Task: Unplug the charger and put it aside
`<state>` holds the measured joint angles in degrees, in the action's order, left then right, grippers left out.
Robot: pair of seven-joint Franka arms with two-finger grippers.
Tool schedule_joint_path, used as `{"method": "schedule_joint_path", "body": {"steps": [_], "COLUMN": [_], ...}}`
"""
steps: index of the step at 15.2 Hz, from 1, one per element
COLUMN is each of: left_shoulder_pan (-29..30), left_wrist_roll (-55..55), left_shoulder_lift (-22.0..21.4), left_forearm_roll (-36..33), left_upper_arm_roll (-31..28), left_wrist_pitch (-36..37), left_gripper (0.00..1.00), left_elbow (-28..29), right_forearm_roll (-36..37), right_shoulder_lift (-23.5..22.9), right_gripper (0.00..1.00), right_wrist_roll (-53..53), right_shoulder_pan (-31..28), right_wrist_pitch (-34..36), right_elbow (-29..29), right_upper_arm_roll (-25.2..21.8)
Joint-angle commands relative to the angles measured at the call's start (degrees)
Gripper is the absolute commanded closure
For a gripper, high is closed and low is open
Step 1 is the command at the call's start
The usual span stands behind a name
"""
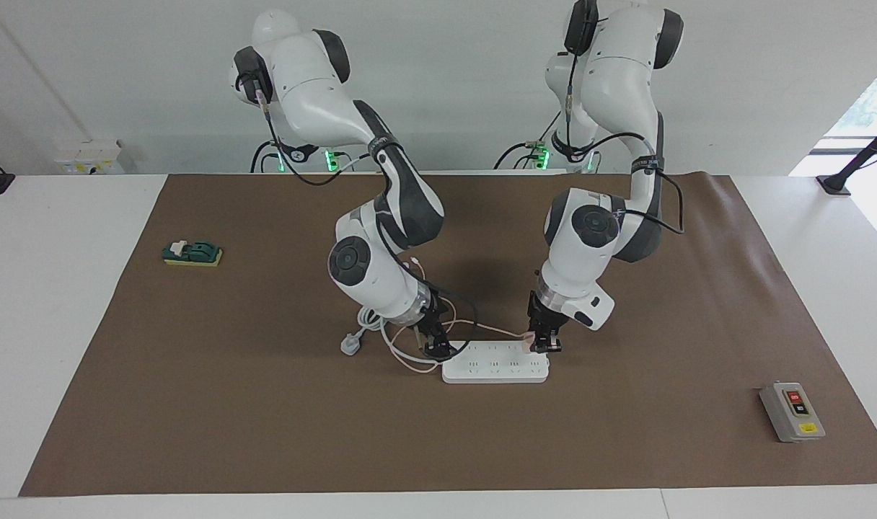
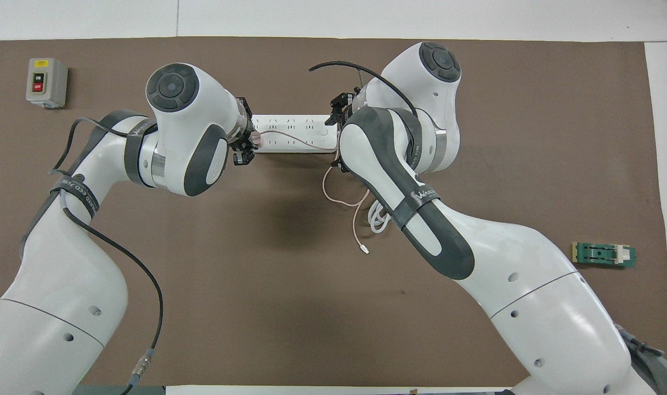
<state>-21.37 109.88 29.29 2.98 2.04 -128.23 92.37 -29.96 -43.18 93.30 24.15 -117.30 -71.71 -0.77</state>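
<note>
Not yet unplugged: charger [image 1: 533,344] seated in power strip [image 1: 496,370], left pincer [image 1: 545,347] clamped on it; right pincer [image 1: 438,351] pressing strip's other end, wide open. Pulling, placing aside remaining.

My arms [image 1: 381,288] wear glossy white plastic shells with matt dark grey joints. The mat [image 1: 265,404] under me looks like matt brown paper, faintly creased at one corner. The power strip [image 1: 496,364] is smooth white plastic. The charger's cable [image 2: 355,219] looks like thin, smooth pink plastic. The switch box [image 1: 792,412] has a dull grey casing.
</note>
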Motion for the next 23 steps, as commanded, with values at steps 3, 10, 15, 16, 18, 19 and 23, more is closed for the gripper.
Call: {"method": "schedule_joint_path", "body": {"steps": [3,10,15,16,18,19,23], "left_shoulder_pan": [-0.6,-0.6,-0.6,-0.6,-0.6,-0.6,-0.6], "left_wrist_roll": [-0.2,-0.5,-0.6,-0.5,-0.5,-0.5,-0.6], "left_shoulder_lift": [0.6,0.5,0.4,0.4,0.4,0.4,0.4], "left_forearm_roll": [-0.4,-0.4,-0.4,-0.4,-0.4,-0.4,-0.4], "left_upper_arm_roll": [-0.6,-0.6,-0.6,-0.6,-0.6,-0.6,-0.6], "left_wrist_pitch": [-3.6,-3.6,-3.5,-3.6,-3.6,-3.5,-3.6], "left_gripper": [1.0,1.0,1.0,1.0,1.0,1.0,1.0], "left_elbow": [1.8,2.2,2.2,2.2,2.2,2.2,2.2], "right_forearm_roll": [-0.4,-0.2,-0.1,0.0,0.0,-0.1,0.2], "right_shoulder_lift": [-2.1,-3.4,-4.2,-4.2,-4.2,-4.2,-4.2], "right_gripper": [0.02,0.02,0.02,0.02,0.02,0.02,0.02], "right_wrist_roll": [0.1,-0.3,-0.8,-0.8,-0.8,-0.8,-1.0], "right_shoulder_pan": [1.2,1.8,1.8,1.8,1.8,1.8,1.8], "right_wrist_pitch": [-4.0,-8.5,-10.9,-10.9,-10.9,-10.9,-11.1], "right_elbow": [0.9,0.7,0.2,0.2,0.2,0.2,0.2], "right_upper_arm_roll": [-0.2,-0.2,-0.2,-0.2,-0.2,-0.2,-0.2]}}
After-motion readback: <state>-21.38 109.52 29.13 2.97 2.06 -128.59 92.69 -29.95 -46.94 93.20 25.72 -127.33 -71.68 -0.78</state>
